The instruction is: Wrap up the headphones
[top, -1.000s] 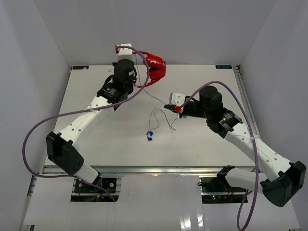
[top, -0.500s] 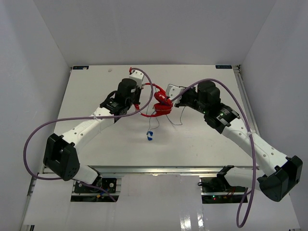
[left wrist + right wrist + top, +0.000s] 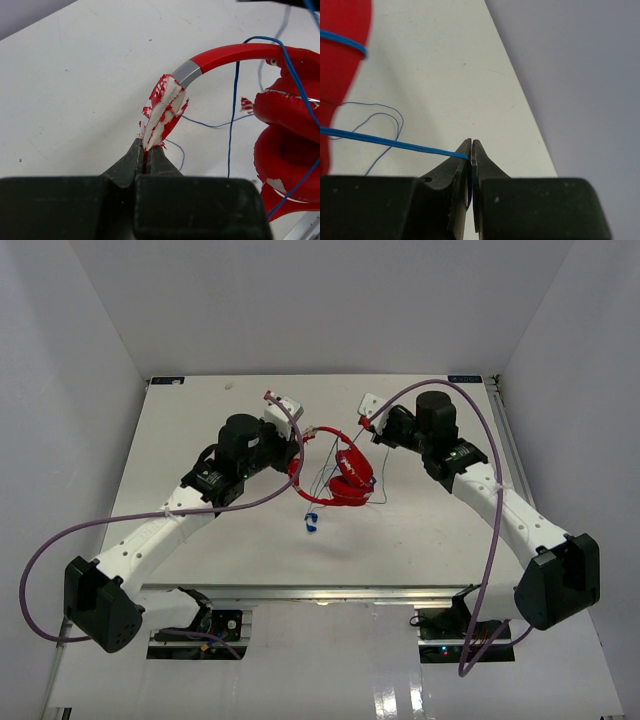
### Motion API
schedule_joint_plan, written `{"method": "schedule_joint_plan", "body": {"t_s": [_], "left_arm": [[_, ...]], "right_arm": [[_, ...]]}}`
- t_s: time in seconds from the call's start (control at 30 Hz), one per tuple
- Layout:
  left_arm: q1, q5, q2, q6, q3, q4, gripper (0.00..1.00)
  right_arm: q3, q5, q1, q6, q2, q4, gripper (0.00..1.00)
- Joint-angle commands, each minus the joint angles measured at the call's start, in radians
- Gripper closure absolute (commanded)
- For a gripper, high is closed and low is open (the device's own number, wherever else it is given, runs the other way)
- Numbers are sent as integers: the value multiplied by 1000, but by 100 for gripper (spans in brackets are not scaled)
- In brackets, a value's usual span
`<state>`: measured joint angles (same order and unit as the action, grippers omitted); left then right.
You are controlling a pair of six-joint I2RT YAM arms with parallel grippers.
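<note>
Headphones (image 3: 350, 480) shifted to mid white table (image 3: 400, 540); grey walls (image 3: 320, 300).

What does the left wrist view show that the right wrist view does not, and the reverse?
Only the left wrist view: the left pincer shut on the peeling headband padding of the headphones, and the earcups. Only the right wrist view: the right pincer shut on the blue cord, and the grey wall. Both: red headphone parts crossed by that cord, above the white table.
</note>
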<state>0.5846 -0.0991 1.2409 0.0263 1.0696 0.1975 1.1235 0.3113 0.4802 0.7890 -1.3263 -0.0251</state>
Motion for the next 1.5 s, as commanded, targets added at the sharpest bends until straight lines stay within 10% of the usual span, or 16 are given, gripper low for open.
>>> {"method": "schedule_joint_plan", "body": {"t_s": [0.0, 0.37, 0.9, 1.47], "left_arm": [[1, -164, -91, -25, -16, -57, 100], [1, -284, -63, -259, 159, -81, 100], [3, -223, 50, -633, 429, -161, 100], [3, -112, 106, -847, 608, -144, 100]], "right_arm": [[33, 212, -72, -129, -55, 78, 91], [-121, 697, -114, -547, -128, 396, 89], [-288, 852, -109, -1361, -221, 1258, 82], [-367, 885, -21, -1188, -284, 1183, 77]]}}
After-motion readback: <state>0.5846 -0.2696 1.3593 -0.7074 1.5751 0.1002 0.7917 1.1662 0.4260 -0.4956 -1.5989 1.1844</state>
